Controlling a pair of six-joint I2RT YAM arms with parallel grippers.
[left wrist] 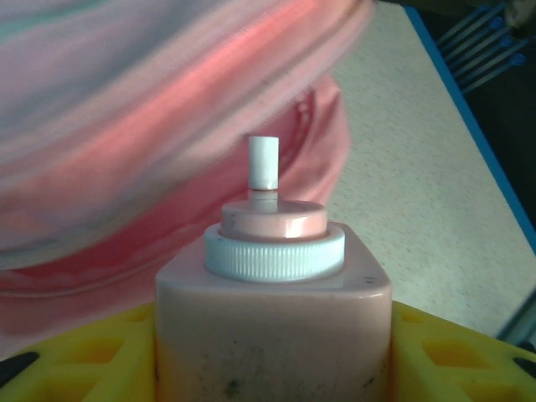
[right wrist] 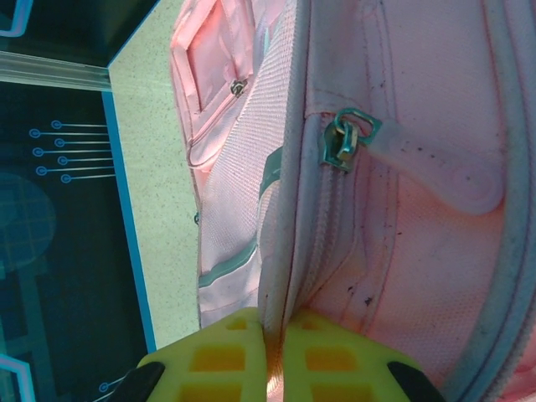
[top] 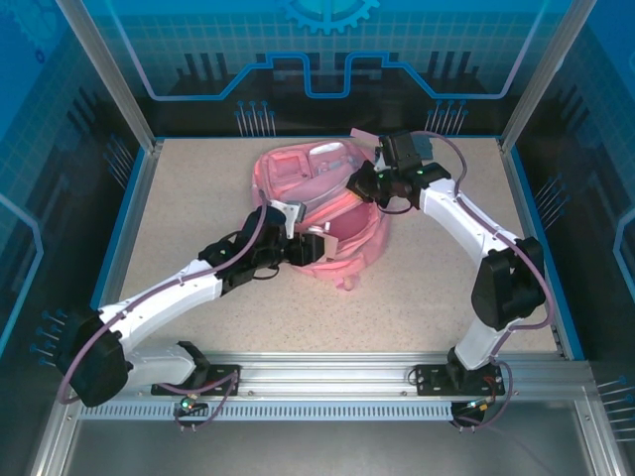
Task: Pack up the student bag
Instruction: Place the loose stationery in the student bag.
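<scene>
Left wrist view: left gripper (left wrist: 272, 373) grasps a white-capped bottle (left wrist: 272, 322) beside the bag (left wrist: 159, 126). Right wrist view: right gripper (right wrist: 272, 364) pinches the bag's zip seam (right wrist: 283, 243).

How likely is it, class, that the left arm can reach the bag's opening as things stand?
Probably yes. The left gripper, holding a bottle, sits close by the bag, while the right gripper pinches the bag's edge, apparently lifting it. Nothing else lies between.

student bag (top: 319, 178) blocks mid-table, tabletop (top: 198, 198) open either side
</scene>
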